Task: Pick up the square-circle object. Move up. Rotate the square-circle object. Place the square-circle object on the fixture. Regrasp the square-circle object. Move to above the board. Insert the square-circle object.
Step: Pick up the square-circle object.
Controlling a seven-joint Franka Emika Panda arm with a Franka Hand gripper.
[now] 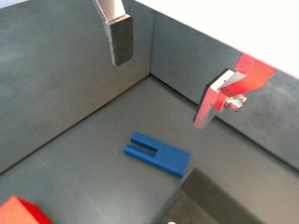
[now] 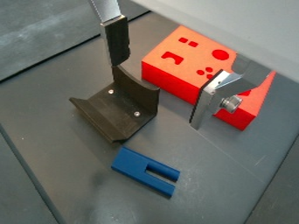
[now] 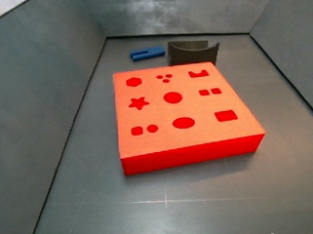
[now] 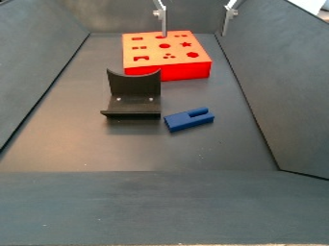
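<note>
Claw (image 1: pixel 163 79) fingers hang spread wide and empty in a wrist view, the blue square-circle object (image 1: pixel 158 154) flat on the floor below, untouched. In a wrist view the fixture (image 2: pixel 117 107) waits just beside the board (image 2: pixel 187 61). In a side view, upper centre, the claw (image 4: pixel 194 13) hovers above the blue object, likely free to descend.

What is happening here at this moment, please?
The gripper hangs open and empty above the floor; nothing is between its fingers. The blue square-circle object lies flat on the floor beside the fixture, not yet picked up. The red board sits nearby with all cutouts unfilled.
</note>
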